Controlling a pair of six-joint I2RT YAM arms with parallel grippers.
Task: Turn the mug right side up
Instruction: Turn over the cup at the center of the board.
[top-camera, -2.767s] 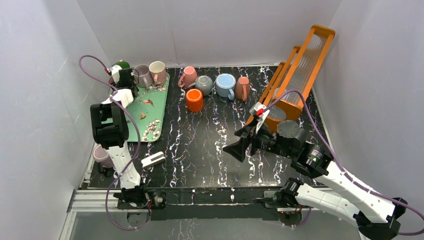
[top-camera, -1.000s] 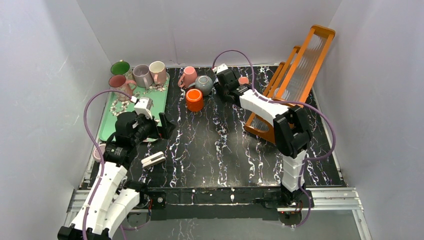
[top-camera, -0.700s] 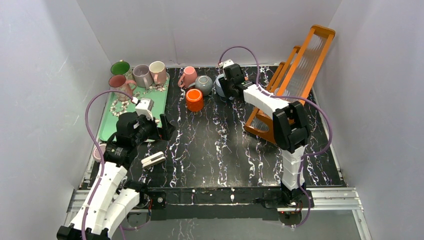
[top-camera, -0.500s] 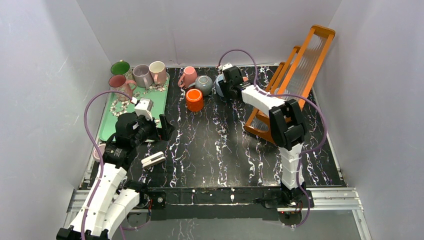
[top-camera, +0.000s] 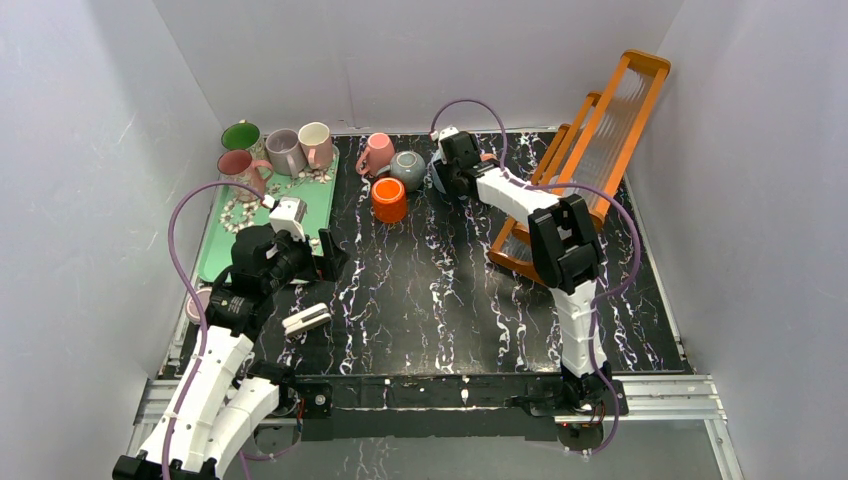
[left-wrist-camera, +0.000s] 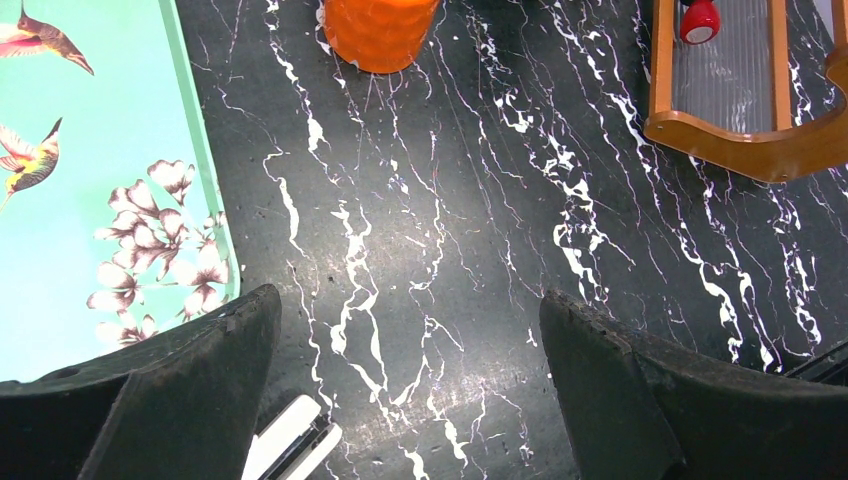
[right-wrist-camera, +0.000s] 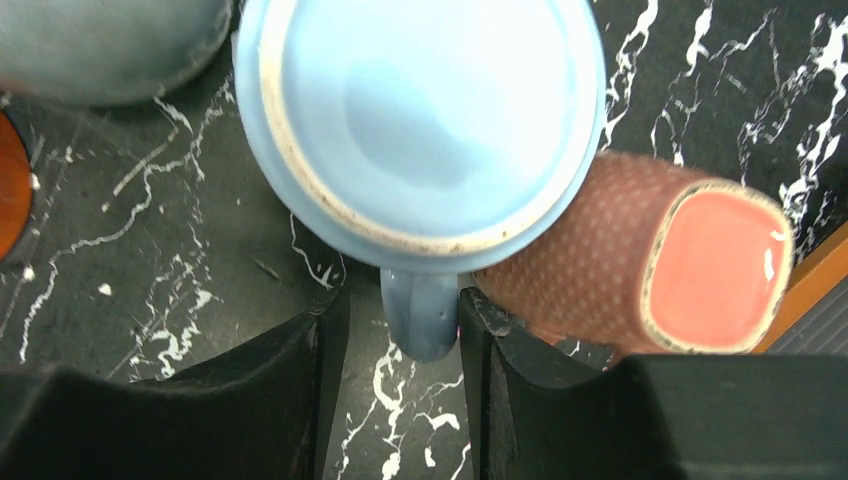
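Pale blue, base upward, the mug (right-wrist-camera: 420, 110) stands inverted at the far middle of the desk (left-wrist-camera: 450, 250), with a grey mug (right-wrist-camera: 110, 50) just beside it and a salmon mug (right-wrist-camera: 620, 260) standing upside down, touching it or nearly so. The right end effector (right-wrist-camera: 402, 305) straddles the mug's handle (right-wrist-camera: 420, 320), half closed. One finger meets the handle while a sliver of desk shows beside the other, so it is not yet grasping.

To do this well, I judge the jaws should pinch the handle squarely. Then lift straight up before rolling the wrist, because the salmon mug crowds that side and could be knocked.

The right wrist view alone shows the handle between the fingers and the unglazed foot ring. The top view hides the mug under the wrist, but shows the orange mug (top-camera: 389, 200), the tray (top-camera: 300, 215) and bare desk nearer the arms for setting down. The left wrist view shows the left end effector (left-wrist-camera: 410, 310) released, wide and empty, over the desk
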